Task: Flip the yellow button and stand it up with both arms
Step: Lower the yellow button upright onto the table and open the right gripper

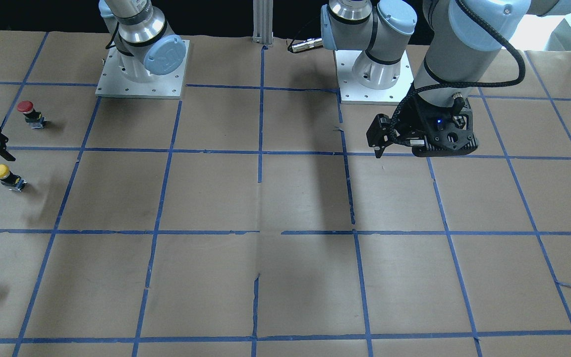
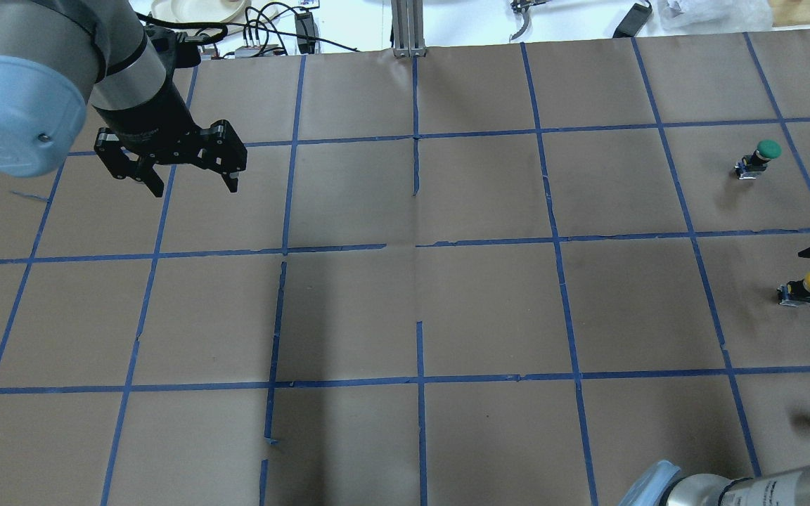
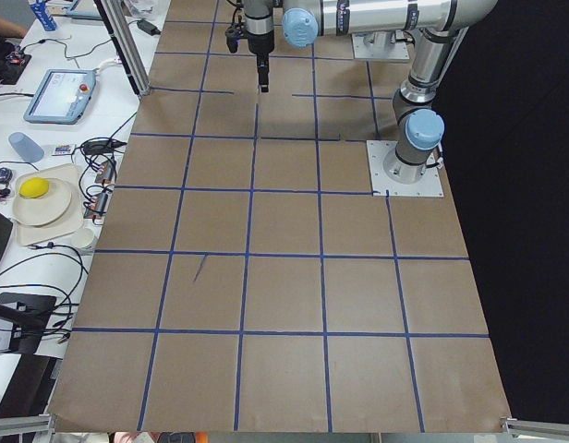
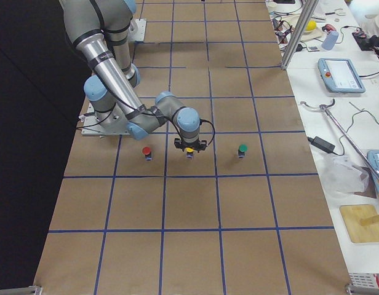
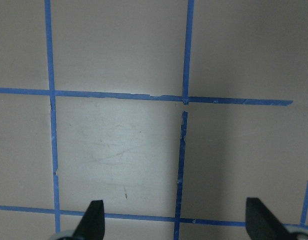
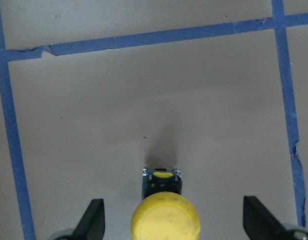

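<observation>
Button on the table; right gripper's fingers either side of it.

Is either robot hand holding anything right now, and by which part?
Nothing is held. The right gripper is open around the yellow button, not touching; the left gripper is empty.

Robotics lab, test bench: 2 arms bolted on metal base plates to a brown-papered table w/ a blue tape grid. Side benches hold teach pendants, loose cables etc.; alu. profile post at the table edge.
</observation>
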`<state>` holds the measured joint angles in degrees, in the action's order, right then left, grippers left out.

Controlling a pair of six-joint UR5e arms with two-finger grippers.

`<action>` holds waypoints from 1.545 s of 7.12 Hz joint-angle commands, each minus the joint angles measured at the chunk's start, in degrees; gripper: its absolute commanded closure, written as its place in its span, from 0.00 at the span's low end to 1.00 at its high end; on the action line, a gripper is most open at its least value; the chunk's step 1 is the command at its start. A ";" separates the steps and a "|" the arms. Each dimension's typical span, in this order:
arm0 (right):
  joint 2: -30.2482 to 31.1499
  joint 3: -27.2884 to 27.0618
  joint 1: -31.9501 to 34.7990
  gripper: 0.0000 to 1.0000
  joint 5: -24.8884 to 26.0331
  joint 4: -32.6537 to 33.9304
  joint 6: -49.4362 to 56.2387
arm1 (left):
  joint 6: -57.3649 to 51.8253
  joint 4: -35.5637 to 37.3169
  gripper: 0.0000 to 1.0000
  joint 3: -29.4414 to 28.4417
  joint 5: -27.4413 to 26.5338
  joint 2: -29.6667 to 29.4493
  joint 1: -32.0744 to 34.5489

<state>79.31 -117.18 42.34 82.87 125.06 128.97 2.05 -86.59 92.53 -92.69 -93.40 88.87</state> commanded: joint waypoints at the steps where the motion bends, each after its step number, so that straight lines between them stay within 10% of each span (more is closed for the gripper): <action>1: 5.65 6.92 0.81 0.00 0.01 -11.89 -10.00 | 0.06 0.02 0.00 0.11 0.05 0.15 0.07; 5: 11.48 20.71 11.41 0.00 -0.17 -31.67 -44.65 | 0.06 0.02 0.00 0.19 0.05 0.15 0.16; 11: 8.93 29.29 43.40 0.00 0.97 -36.47 -98.91 | 0.06 0.37 0.00 -0.77 0.75 -0.46 0.42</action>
<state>88.38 -88.06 80.47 83.39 88.60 42.15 2.11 -86.24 92.21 -92.20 -93.84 89.13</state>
